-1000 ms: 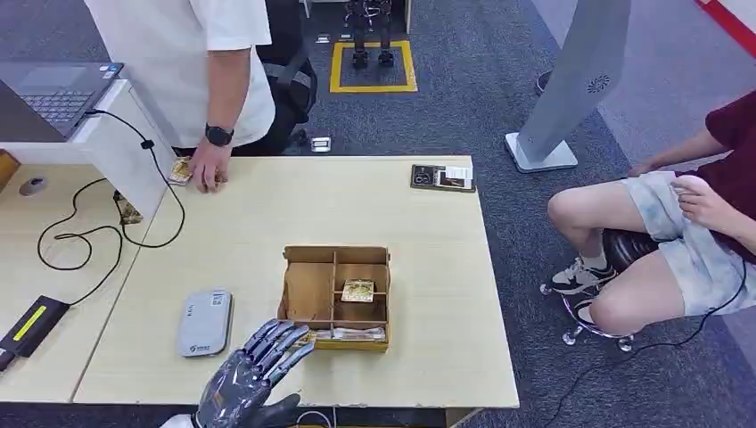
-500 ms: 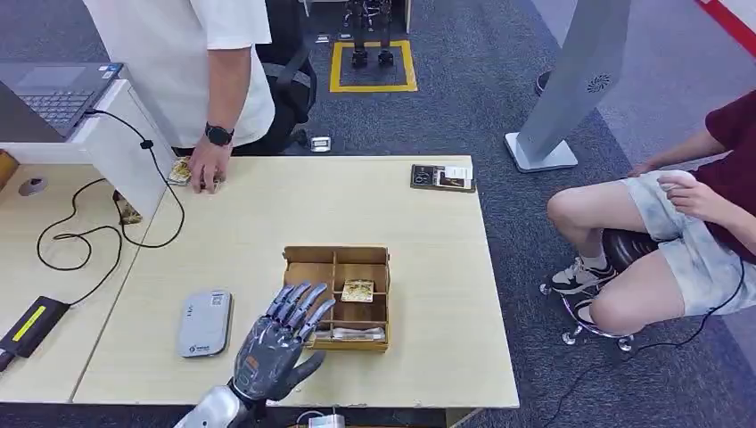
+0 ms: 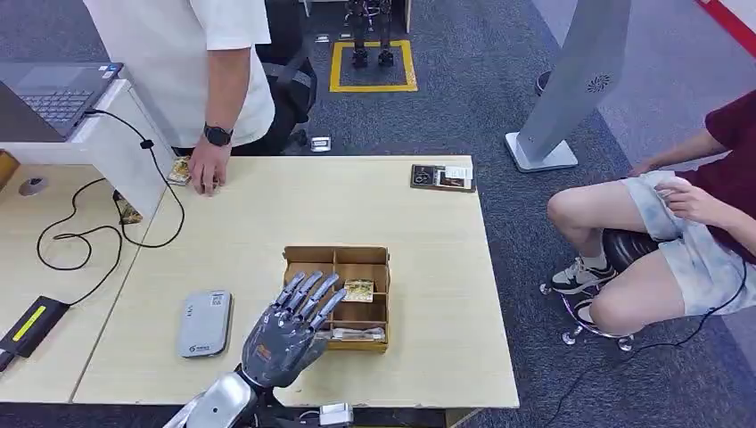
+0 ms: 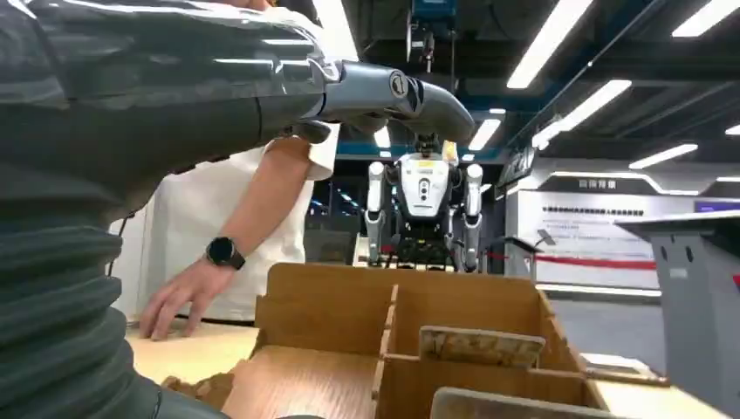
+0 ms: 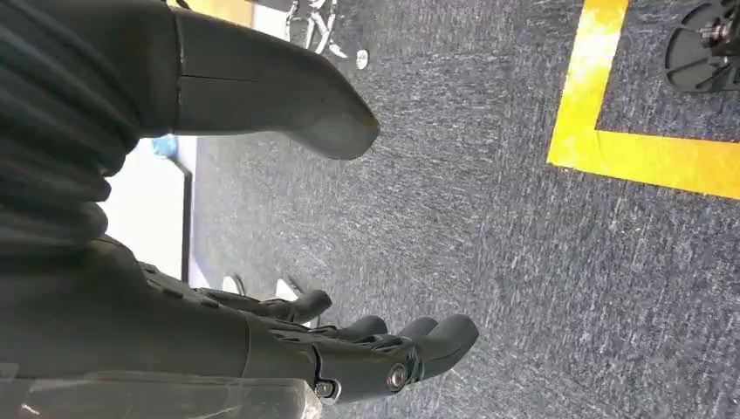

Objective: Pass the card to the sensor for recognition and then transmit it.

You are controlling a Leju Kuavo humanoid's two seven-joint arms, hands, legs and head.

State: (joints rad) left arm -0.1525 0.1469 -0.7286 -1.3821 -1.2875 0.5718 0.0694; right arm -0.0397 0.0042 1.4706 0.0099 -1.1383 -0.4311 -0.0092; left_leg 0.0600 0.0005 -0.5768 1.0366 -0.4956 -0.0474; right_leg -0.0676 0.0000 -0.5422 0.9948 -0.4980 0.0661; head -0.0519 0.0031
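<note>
A small gold-patterned card (image 3: 358, 290) stands in a middle-right compartment of the wooden divided box (image 3: 379, 257) at the table's centre. The left wrist view shows this card (image 4: 482, 346) upright behind a divider. More cards (image 3: 359, 334) lie in the box's front slot. The grey-white sensor (image 3: 205, 323) lies flat to the left of the box. My left hand (image 3: 287, 328) hovers over the box's left front part with its fingers spread toward the card, holding nothing. My right hand (image 5: 288, 345) hangs over the dark floor, thumb apart from the fingers, holding nothing.
A person in a white shirt rests a hand (image 3: 207, 168) on a card (image 3: 181, 171) at the table's far left edge. A dark tray (image 3: 442, 176) sits at the far edge. Another person (image 3: 677, 223) sits to the right. Cables and a black device (image 3: 31, 325) lie on the left.
My left hand has risen from the table's front edge and moved forward and right, from beside the box to over its left compartments. The card has not moved.
</note>
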